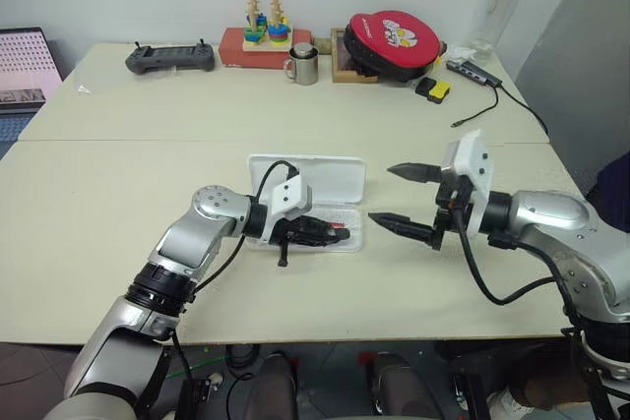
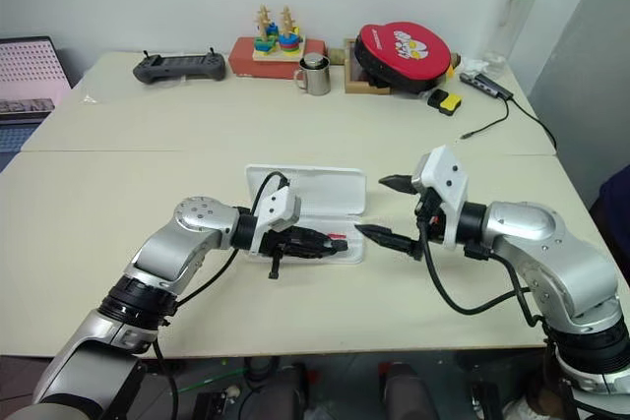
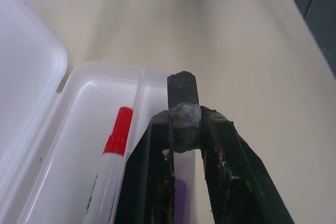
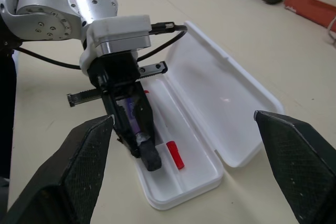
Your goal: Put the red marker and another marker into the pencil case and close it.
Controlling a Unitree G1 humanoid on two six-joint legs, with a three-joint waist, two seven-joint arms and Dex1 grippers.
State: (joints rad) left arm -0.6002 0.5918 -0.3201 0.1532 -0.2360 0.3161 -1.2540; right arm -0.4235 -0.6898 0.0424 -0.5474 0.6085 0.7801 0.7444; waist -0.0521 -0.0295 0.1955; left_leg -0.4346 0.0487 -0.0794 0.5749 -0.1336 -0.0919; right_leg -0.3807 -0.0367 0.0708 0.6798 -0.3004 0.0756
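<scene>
The left gripper point(image 1: 330, 234) reached from nine o'clock over the tray of the pencil case point(image 1: 346, 187), its two black fingers point(image 3: 220, 145) pinched on the purple marker point(image 4: 132, 116), whose dark cap end stuck out past the fingertips. That highlighter hung low over the tray; whether it touched the bottom could not be told. The red marker point(image 3: 115, 145) already lay inside the tray along the divider, just beside the gripper, its red cap toward the tray's end at three o'clock. The case sat open near the table's middle, its lid folded flat on the cream table point(image 1: 118, 194) toward twelve o'clock.

At three o'clock from the case, the right gripper point(image 1: 406, 197) hovered above the table with its fingers spread wide and empty, tips pointing toward the case but apart from it.

Farther off, along the table's far edge, stood a black controller point(image 1: 169, 58) at eleven o'clock, a stacking toy point(image 1: 267, 25) on a red box, a steel mug point(image 1: 304, 65) near twelve, and a red round pouch point(image 1: 392, 41) at one o'clock. A small yellow-and-black object point(image 1: 432, 90), a cabled adapter point(image 1: 472, 72) and a clear bottle point(image 1: 502, 2) lay beyond at two o'clock.
</scene>
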